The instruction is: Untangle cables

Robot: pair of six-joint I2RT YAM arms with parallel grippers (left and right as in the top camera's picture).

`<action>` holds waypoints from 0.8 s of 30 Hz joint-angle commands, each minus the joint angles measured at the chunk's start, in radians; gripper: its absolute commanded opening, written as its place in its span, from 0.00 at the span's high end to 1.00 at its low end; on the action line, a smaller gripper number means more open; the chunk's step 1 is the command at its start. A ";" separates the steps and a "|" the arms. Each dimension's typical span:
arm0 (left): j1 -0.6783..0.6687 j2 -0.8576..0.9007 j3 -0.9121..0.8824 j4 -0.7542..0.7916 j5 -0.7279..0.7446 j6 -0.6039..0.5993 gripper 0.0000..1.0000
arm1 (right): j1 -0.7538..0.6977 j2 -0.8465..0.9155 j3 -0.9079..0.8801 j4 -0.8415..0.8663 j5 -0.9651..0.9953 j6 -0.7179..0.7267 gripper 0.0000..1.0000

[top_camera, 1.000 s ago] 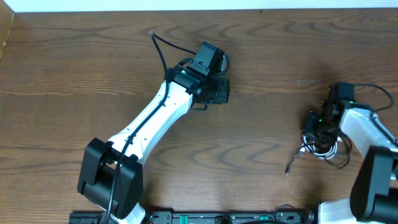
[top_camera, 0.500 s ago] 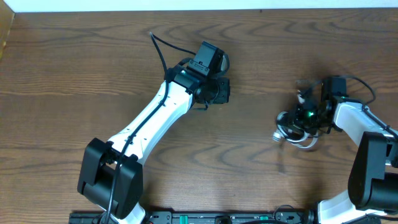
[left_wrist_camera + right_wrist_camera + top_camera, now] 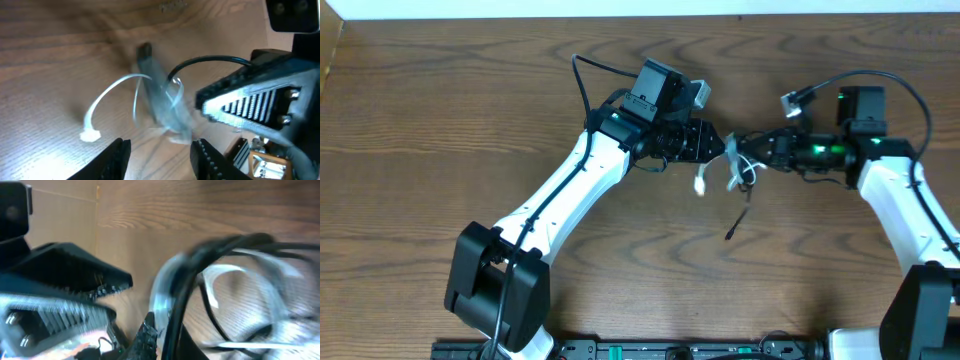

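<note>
Dangling at upper centre of the overhead view, the tangle of thin black and white plug-ended cords (image 3: 733, 172) looks light, limp and springy, and is best taken near a plug. The right hand (image 3: 754, 152) is pressed together, pinching it above the brown wooden worktop (image 3: 440, 100). The left hand (image 3: 161, 147) is spread and empty. Blur hides which strand is pinched.

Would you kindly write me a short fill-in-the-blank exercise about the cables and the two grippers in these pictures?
1. The right gripper holds the tangled ___.
2. The left gripper has its jaws ___.
3. The white cable is tangled with a ___ one.
4. Both arms work over a ___ table.
Missing words: cables; open; black; wooden.
</note>
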 commanded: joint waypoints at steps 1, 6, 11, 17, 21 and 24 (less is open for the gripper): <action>-0.005 0.017 -0.005 -0.005 0.027 0.017 0.55 | 0.043 0.001 0.006 0.032 0.092 0.150 0.99; -0.025 0.017 -0.005 -0.008 0.022 0.017 0.54 | 0.055 0.001 0.006 0.038 0.201 0.277 0.99; -0.059 0.017 -0.010 -0.025 -0.095 0.002 0.54 | 0.053 0.001 0.006 0.010 0.299 0.291 0.99; -0.083 0.017 -0.027 -0.036 -0.295 -0.099 0.54 | 0.007 0.001 0.006 -0.083 0.497 0.290 0.99; -0.083 0.017 -0.042 -0.039 -0.355 -0.113 0.54 | -0.043 0.001 0.006 -0.158 0.626 0.266 0.98; -0.087 0.018 -0.069 -0.034 -0.382 -0.095 0.56 | -0.086 0.001 0.006 -0.190 0.665 0.212 0.70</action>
